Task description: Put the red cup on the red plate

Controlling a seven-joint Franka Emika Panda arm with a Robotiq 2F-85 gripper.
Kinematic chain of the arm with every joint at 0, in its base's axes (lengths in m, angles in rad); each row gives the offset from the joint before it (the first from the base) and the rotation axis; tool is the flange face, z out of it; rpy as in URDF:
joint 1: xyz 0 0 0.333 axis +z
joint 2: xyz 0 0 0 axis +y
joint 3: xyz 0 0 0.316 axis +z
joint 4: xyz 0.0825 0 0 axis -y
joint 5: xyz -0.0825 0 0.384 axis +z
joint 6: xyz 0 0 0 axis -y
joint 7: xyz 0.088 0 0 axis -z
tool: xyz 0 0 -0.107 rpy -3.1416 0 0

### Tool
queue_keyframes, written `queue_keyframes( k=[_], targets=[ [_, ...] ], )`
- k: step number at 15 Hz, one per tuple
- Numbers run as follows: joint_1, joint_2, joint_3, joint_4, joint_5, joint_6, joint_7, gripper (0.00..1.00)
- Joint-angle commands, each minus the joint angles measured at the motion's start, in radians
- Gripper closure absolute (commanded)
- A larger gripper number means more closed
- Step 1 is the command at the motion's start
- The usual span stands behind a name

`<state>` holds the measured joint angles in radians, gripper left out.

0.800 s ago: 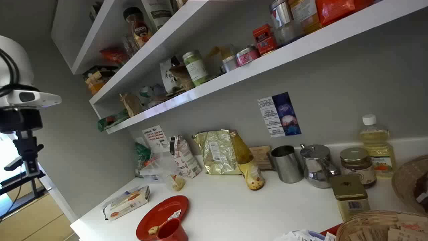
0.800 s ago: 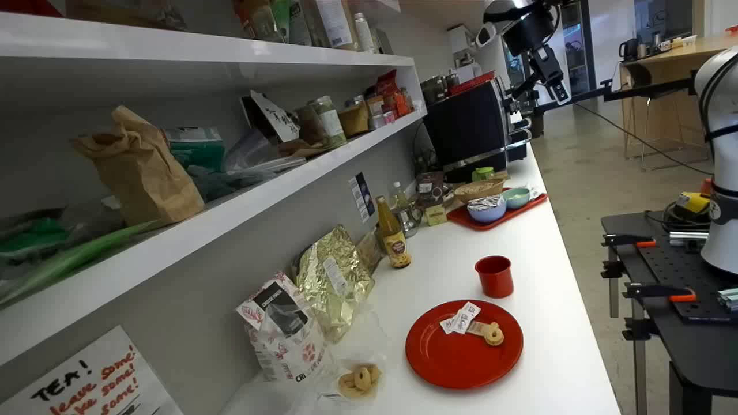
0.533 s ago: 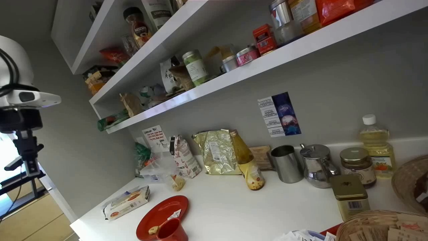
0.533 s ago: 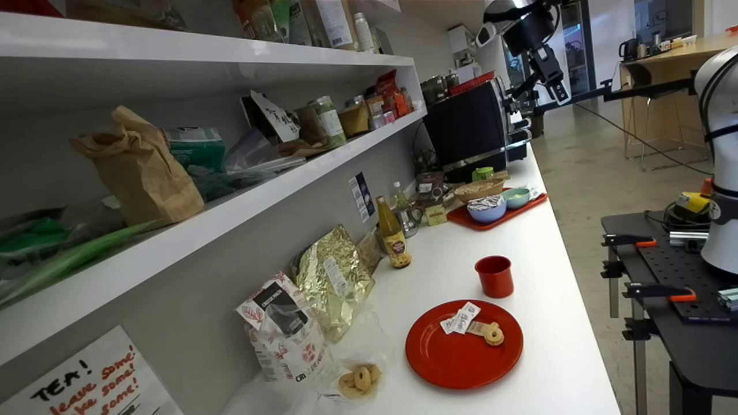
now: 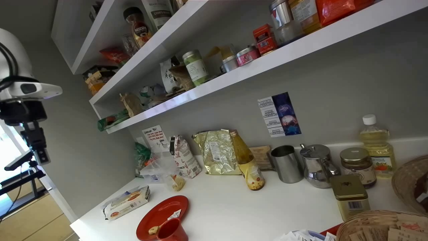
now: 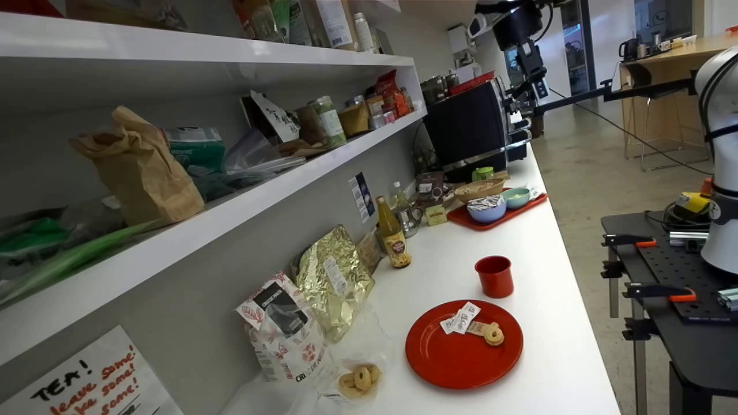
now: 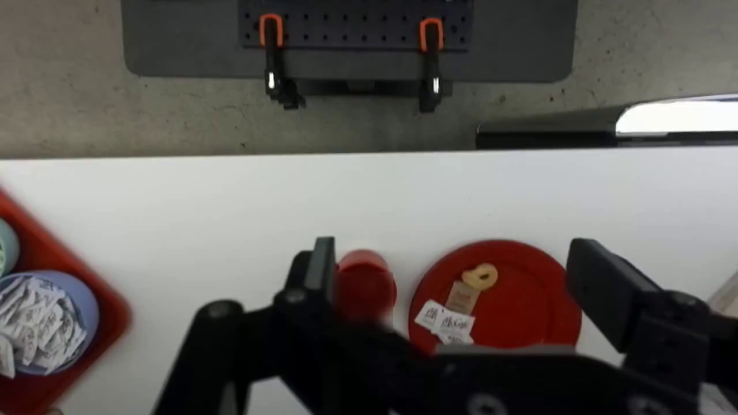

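While the gripper (image 7: 454,253) hangs spread wide and empty, the red cup (image 7: 364,282) stands off-centre below it beside the red plate (image 7: 527,305), so this seems the approach, needing centring, then descent.

The white tabletop (image 6: 553,323) carries the red plate (image 6: 455,362), lying flat, and the red cup (image 6: 496,281), upright just beside it. Along one side stand a white printed bag (image 5: 184,157), a gold foil packet (image 5: 216,159), a yellow bottle (image 5: 248,166), a steel pitcher (image 5: 287,165), a teapot (image 5: 316,166), a lidded jar (image 5: 362,170) and a clear bottle (image 5: 379,150), with a yellow tin (image 5: 349,195) near the jar. A clear bag of ring-shaped biscuits (image 6: 360,380) and a long packet (image 5: 128,203) lie near the plate; a red tray (image 7: 37,251) rests well apart.
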<state>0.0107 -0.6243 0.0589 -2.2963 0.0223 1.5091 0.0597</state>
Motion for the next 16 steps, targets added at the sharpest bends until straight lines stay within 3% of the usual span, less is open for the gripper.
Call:
queue_keyframes(
  k=[1,8,16],
  targets=[
    [-0.009,0.066,-0.025,0.053,0.043,0.135,0.026,0.00],
    [-0.015,0.278,-0.035,0.006,0.059,0.408,0.051,0.00],
    [-0.032,0.554,-0.067,0.023,0.054,0.489,0.045,0.00]
  ],
)
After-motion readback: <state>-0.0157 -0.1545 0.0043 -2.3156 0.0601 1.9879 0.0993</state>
